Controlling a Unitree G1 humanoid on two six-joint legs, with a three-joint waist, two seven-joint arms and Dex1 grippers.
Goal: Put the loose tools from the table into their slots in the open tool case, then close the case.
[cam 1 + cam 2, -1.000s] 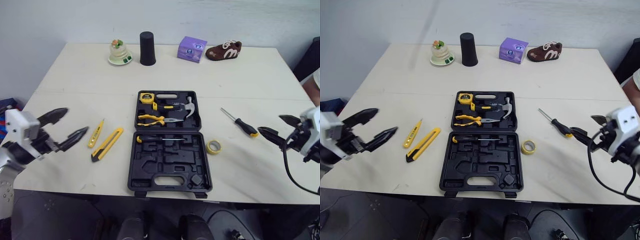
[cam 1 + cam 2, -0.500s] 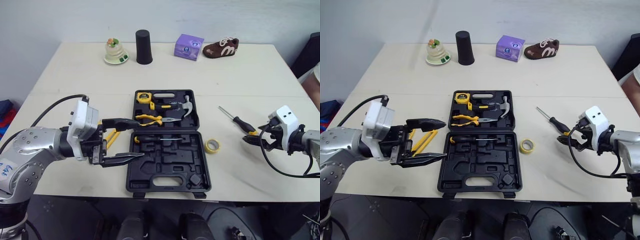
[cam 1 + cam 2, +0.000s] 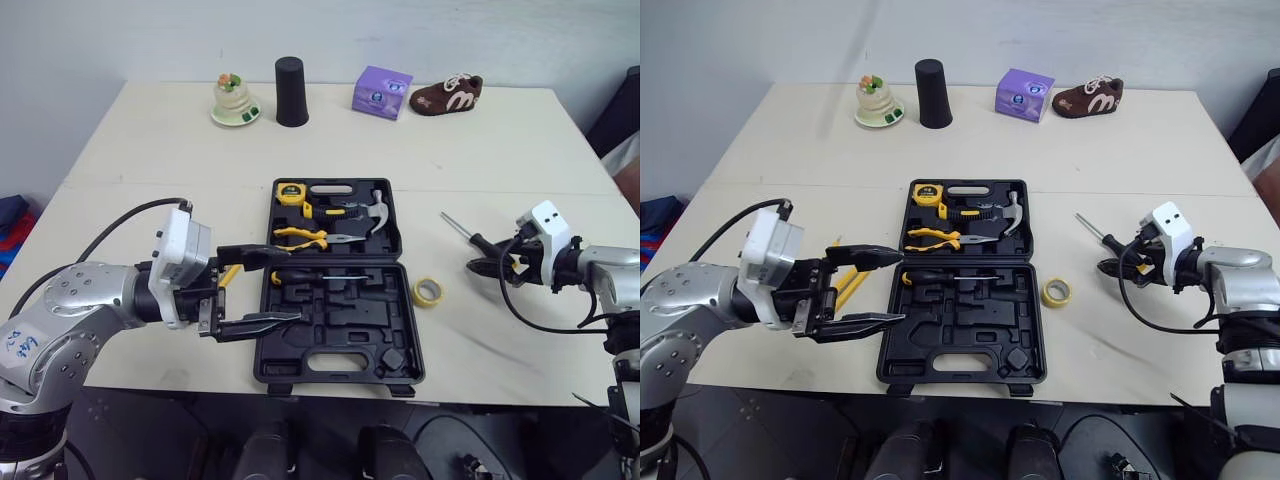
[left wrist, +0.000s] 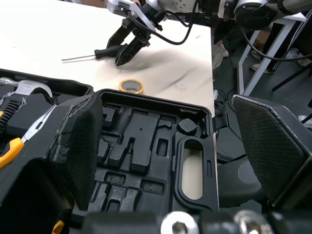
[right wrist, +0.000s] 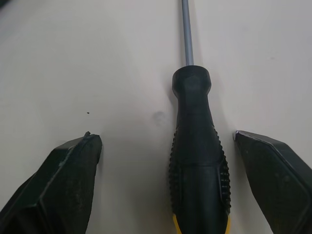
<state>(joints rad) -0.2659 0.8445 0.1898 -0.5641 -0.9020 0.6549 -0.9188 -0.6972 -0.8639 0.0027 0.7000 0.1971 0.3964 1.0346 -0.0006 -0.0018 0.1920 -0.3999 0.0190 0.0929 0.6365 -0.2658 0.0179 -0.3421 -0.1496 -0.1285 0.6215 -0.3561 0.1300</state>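
The black tool case (image 3: 340, 378) lies open mid-table, holding a tape measure (image 3: 292, 194), a hammer (image 3: 370, 211), pliers (image 3: 310, 238) and a slim screwdriver (image 3: 320, 276). My left gripper (image 3: 290, 288) is open over the case's left edge, its pads (image 4: 78, 146) spread wide above the empty moulded slots. Yellow tools (image 3: 845, 285) lie mostly hidden behind it. A loose black-handled screwdriver (image 3: 470, 238) lies right of the case. My right gripper (image 5: 165, 136) is open, its fingers low on either side of the handle (image 5: 197, 146) without touching. A tape roll (image 3: 428, 291) lies beside the case.
Along the far edge stand a small cake-like ornament on a dish (image 3: 230, 100), a black cup (image 3: 291, 92), a purple box (image 3: 382, 92) and a brown shoe (image 3: 447, 95). A person's arm (image 3: 630, 165) shows at the far right.
My left arm swung in from the table's left side to the case's left edge, staying open. My right gripper moved inward and now straddles the screwdriver handle.
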